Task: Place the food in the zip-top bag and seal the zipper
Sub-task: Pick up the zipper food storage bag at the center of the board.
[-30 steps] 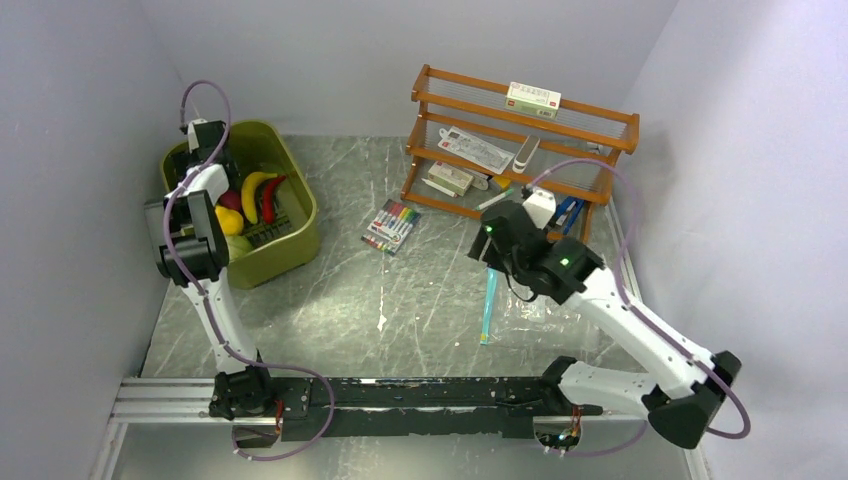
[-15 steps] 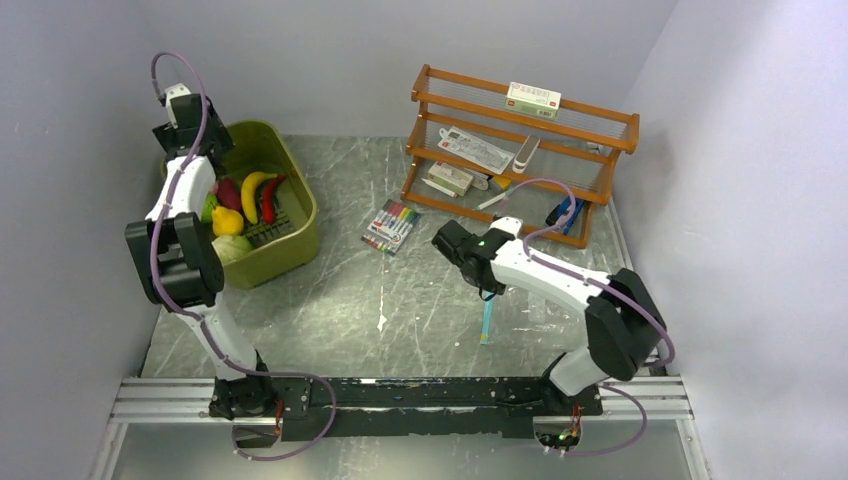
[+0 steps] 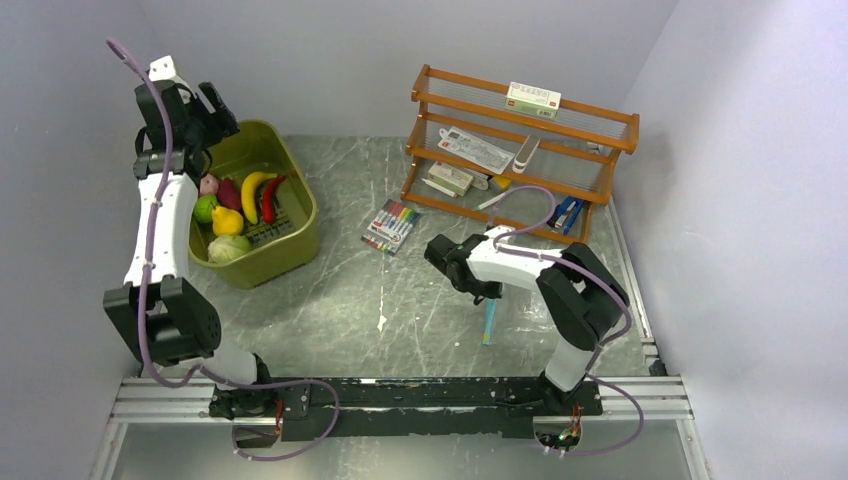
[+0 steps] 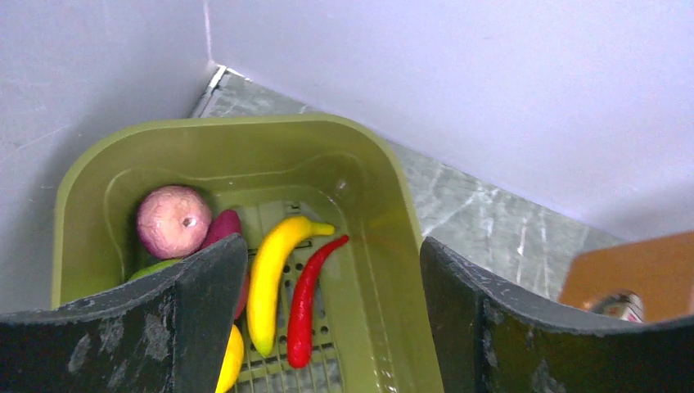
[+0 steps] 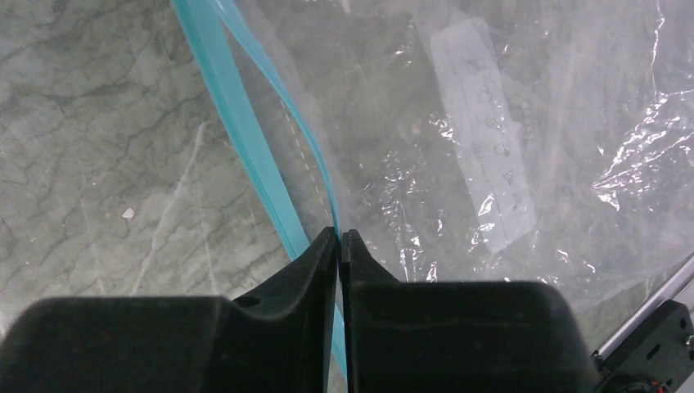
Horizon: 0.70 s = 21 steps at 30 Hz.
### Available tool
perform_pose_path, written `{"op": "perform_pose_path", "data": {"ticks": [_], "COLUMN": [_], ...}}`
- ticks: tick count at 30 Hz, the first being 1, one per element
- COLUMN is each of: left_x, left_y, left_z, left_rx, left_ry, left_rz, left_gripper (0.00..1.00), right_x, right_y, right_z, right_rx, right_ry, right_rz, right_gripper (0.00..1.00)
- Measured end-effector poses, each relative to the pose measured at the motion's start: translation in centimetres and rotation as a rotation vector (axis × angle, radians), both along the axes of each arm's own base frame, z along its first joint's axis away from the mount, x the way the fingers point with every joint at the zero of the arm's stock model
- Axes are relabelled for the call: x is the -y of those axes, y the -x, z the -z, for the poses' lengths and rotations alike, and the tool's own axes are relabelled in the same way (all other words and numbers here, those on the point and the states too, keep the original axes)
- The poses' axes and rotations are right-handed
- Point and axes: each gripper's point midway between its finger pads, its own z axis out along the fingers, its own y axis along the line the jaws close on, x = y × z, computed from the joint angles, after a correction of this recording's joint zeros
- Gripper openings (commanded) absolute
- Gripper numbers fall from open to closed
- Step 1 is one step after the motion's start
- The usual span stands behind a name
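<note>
Right gripper [image 3: 484,294], centre, pinches the zipper [image 3: 488,322]; left gripper [image 3: 218,108], upper left, spread above the tub [image 3: 303,215]. Food [image 3: 252,192] lies inside.

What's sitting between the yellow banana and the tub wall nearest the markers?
The red chili lies there, right beside the banana, with bare tub floor beyond it. The left wrist view shows it best.
</note>
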Motion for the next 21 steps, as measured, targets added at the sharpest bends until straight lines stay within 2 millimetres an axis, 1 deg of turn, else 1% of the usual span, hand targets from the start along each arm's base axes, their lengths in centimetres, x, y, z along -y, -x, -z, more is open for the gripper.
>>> {"op": "perform_pose_path", "data": {"ticks": [3, 5, 7, 10, 12, 14, 16, 17, 18, 20, 21], "left_x": [1.1, 1.7, 3.0, 6.4, 9.9, 13.9, 19.1, 21.4, 23.1, 26.4, 27.6], "left_y": [1.4, 1.8, 2.4, 3.8, 5.3, 7.2, 9.9, 11.4, 12.5, 15.2, 16.4], "left_z": [-1.2, -1.2, -0.8, 0.2, 0.7, 0.9, 0.8, 0.6, 0.3, -0.3, -0.5], "left_rx": [0.02, 0.02, 0.013, 0.003, 0.004, 0.002, -0.002, -0.001, 0.002, 0.018, 0.024], "left_ry": [0.01, 0.019, 0.038, 0.104, 0.165, 0.218, 0.264, 0.283, 0.297, 0.331, 0.349], "left_rz": [0.041, 0.072, 0.138, 0.295, 0.421, 0.554, 0.732, 0.818, 0.881, 1.022, 1.075], "left_gripper": [0.75, 0.75, 0.74, 0.72, 0.73, 0.74, 0.75, 0.75, 0.76, 0.77, 0.78], "right_x": [0.3, 0.0, -1.0, -3.4, -5.5, -6.9, -8.0, -8.4, -9.0, -10.3, -11.0], "right_y": [-0.1, -0.5, -1.1, -1.8, -2.1, -2.1, -1.8, -1.6, -1.4, -1.2, -1.2], "right_z": [-0.4, -1.4, -3.5, -8.3, -12.5, -16.2, -20.0, -21.3, -22.7, -24.8, -25.6], "right_rx": [0.008, 0.02, 0.054, 0.134, 0.209, 0.277, 0.35, 0.375, 0.401, 0.436, 0.45], "right_ry": [0.019, 0.019, -0.005, -0.091, -0.195, -0.301, -0.418, -0.458, -0.507, -0.584, -0.616], "right_rz": [-0.008, -0.034, -0.088, -0.195, -0.279, -0.352, -0.426, -0.455, -0.492, -0.553, -0.581], "right_gripper": [0.0, 0.0, 0.0, 0.0, 0.0, 0.0, 0.0, 0.0, 0.0, 0.0, 0.0]}}
